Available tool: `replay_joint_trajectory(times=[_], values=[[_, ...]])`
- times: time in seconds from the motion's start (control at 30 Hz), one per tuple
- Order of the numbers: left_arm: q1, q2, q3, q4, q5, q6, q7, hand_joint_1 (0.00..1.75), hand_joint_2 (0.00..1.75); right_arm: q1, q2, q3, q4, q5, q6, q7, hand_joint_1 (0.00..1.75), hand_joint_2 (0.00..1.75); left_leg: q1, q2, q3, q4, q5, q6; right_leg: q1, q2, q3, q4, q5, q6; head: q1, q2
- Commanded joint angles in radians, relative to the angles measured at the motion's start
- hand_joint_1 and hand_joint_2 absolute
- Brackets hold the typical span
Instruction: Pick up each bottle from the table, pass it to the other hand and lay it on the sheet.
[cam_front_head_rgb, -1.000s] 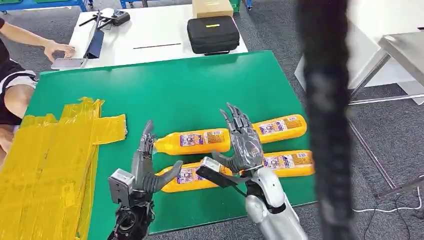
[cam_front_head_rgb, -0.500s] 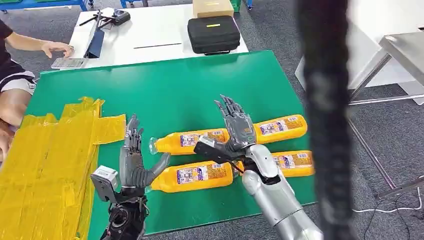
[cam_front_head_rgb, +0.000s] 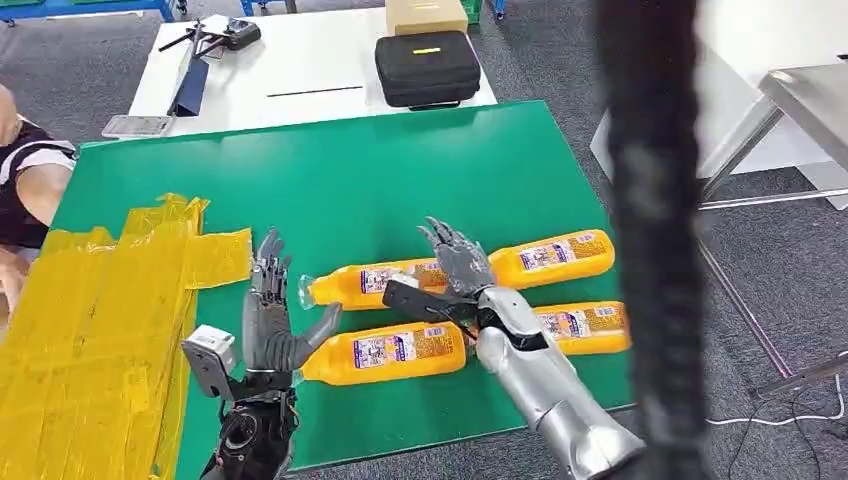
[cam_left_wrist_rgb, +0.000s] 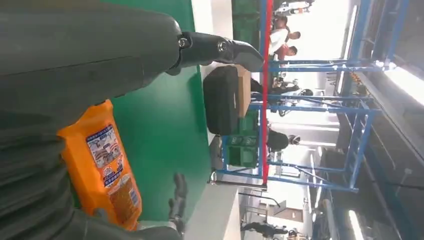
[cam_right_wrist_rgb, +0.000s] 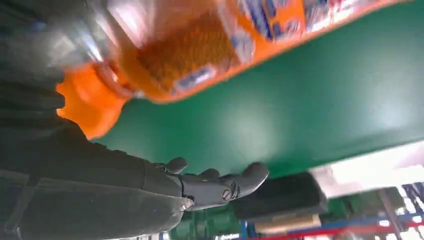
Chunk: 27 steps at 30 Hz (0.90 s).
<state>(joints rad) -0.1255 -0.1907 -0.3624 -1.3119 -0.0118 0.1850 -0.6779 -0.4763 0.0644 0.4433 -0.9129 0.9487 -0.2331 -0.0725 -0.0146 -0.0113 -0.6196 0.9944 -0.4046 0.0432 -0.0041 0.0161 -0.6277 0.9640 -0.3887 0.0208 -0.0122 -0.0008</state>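
Both of my robot hands are spread and hold nothing: my right robot hand (cam_front_head_rgb: 455, 268) hovers palm-down over the join of two bottles lying end to end, one (cam_front_head_rgb: 375, 283) toward my left robot hand and one (cam_front_head_rgb: 555, 257) on the far side. My left robot hand (cam_front_head_rgb: 268, 325) stands upright beside the capped ends of that first bottle and a nearer bottle (cam_front_head_rgb: 385, 352). Beyond my left robot hand, the yellow sheet (cam_front_head_rgb: 100, 320) covers that end of the green bench (cam_front_head_rgb: 350, 170).
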Motion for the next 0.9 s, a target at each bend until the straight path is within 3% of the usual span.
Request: replay_joint_trajectory(times=[0.03,0.17,0.2,0.53,0.9], values=[[-0.032,0.001,-0.004,0.076,0.004,-0.005,0.002,0.0,1.75,-0.067,0.025,0.04,0.162,-0.01,0.013,-0.004,0.0,1.75,0.0,0.001,0.005,0.0,-0.002,-0.003,0.0,0.0,0.005,0.0,-0.002,0.0,0.0,0.0],[-0.031,0.001,-0.006,0.075,0.004,-0.005,0.002,0.0,1.75,-0.068,0.031,0.044,0.179,-0.016,0.017,-0.008,0.0,1.75,0.001,0.002,0.01,0.002,-0.005,-0.005,0.001,-0.001,0.01,0.001,-0.004,0.0,0.0,0.0],[-0.033,0.001,-0.011,0.08,0.004,-0.007,0.002,0.0,1.75,-0.071,0.038,0.042,0.197,-0.021,0.016,-0.006,0.0,1.75,0.0,0.001,0.005,0.0,-0.002,-0.003,0.0,-0.001,0.005,0.0,-0.002,0.0,0.0,0.0],[-0.045,0.006,-0.044,0.106,0.017,-0.002,0.003,0.0,1.75,-0.089,0.043,0.066,0.302,0.022,-0.054,0.038,0.0,1.75,0.001,0.0,0.005,0.0,-0.002,-0.003,0.001,-0.001,0.006,-0.001,-0.002,0.0,0.0,0.0],[-0.087,-0.009,-0.063,0.178,0.03,-0.019,-0.001,0.0,1.75,-0.182,0.074,0.121,0.43,0.146,-0.061,0.096,0.0,1.75,0.0,0.001,0.004,0.0,-0.001,-0.002,0.0,-0.001,0.004,0.0,-0.001,0.0,0.0,0.0]])
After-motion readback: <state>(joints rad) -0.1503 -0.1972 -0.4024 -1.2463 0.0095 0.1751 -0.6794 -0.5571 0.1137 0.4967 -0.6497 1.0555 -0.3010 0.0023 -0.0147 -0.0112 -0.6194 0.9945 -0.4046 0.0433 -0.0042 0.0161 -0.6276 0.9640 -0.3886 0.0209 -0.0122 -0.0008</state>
